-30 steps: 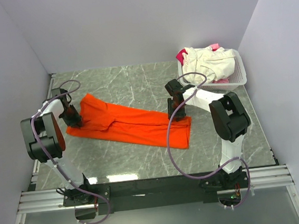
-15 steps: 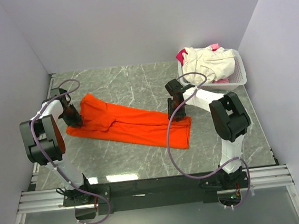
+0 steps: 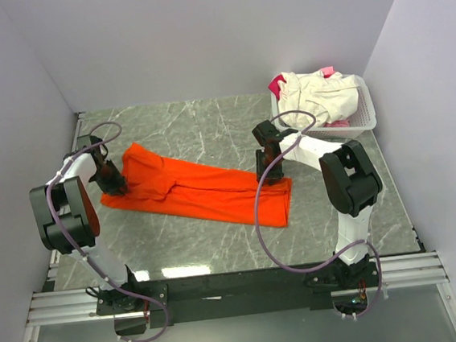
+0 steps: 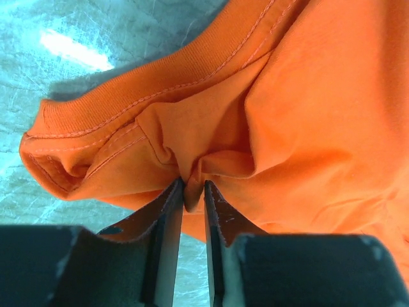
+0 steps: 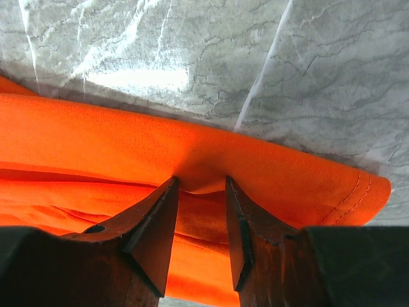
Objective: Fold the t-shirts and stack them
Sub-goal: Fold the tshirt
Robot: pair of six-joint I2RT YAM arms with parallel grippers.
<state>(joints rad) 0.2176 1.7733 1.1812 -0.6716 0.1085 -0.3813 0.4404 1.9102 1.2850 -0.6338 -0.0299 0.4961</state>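
"While both arms lean out over the table (image 3: pixel 207 124), what are they doing with their claws?"

"Each elbow is cocked outward towards its own wall, and each forearm is angled inward with the wrist dipped right down. The left claw (image 3: pixel 114 180) sits at the left end of the orange t-shirt (image 3: pixel 206 191), and the right claw (image 3: pixel 267 175) is at the far edge of its right end."

"Are they holding it?"

"Up close, the left claw (image 4: pixel 193 188) is clenched on a small pucker of the orange t-shirt (image 4: pixel 307 96), just below the ribbed collar (image 4: pixel 160 83), with its fingers almost touching. The right claw (image 5: pixel 201 182) has a wider gap, and the folded edge of the orange t-shirt (image 5: pixel 96 134) lies flat beneath its fingers. It doesn't look to be grasping that edge, though the contact itself is tucked out of sight."

"And how does the shirt lie?"

"It's a long, rumpled band running slantwise across the marble, flat between the two claws. From above, both wrists cover the fingertips, so only the close views show the grip."

"What about the others?"

"The cream-white t-shirt (image 3: pixel 309 94) is heaped in the basket (image 3: pixel 365 105) at the far right corner. The pink t-shirt (image 3: pixel 327 71) peeks out from beneath it, mostly buried."
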